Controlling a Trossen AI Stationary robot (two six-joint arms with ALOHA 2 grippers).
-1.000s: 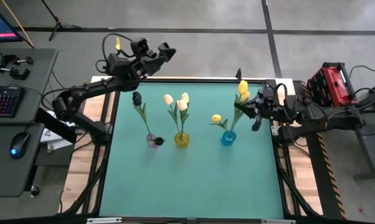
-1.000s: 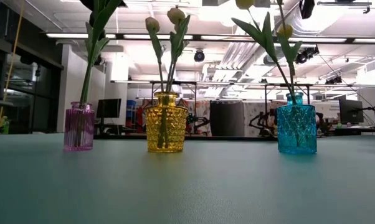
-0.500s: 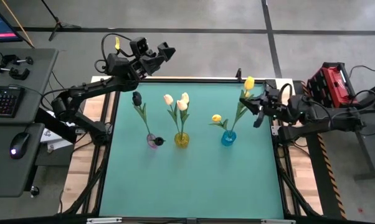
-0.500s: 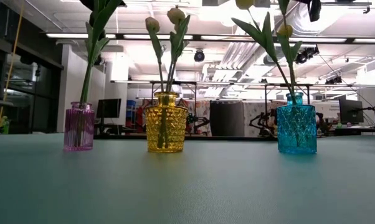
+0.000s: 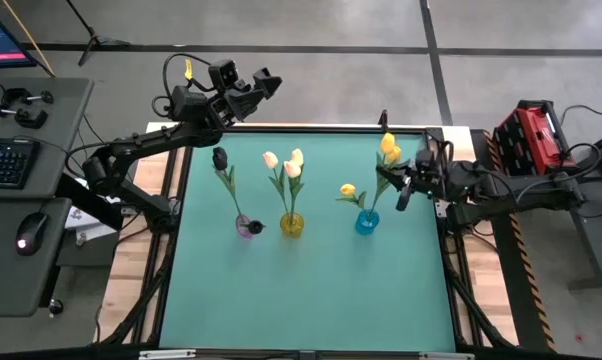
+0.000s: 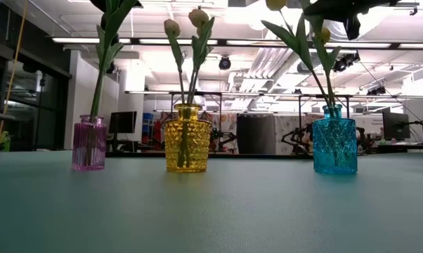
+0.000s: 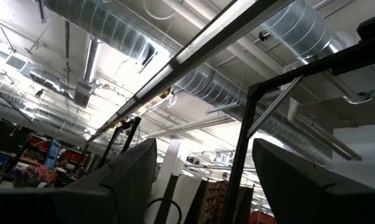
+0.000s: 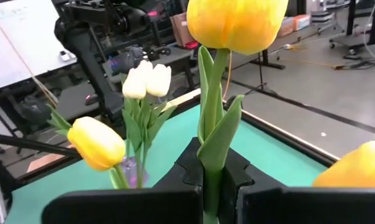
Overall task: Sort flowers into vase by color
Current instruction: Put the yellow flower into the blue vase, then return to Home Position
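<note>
- Our right gripper [image 5: 399, 185] is clamped on a yellow tulip [image 8: 236, 22] by its stem, above the blue vase [image 5: 367, 223].
- Our left gripper [image 5: 264, 84] waits beyond the table's [image 5: 311, 290] far edge, fingers spread.

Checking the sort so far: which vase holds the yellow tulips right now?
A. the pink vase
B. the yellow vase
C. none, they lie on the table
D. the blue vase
D: the yellow tulips stand in the blue vase, the right end effector shut on one stem.
</note>
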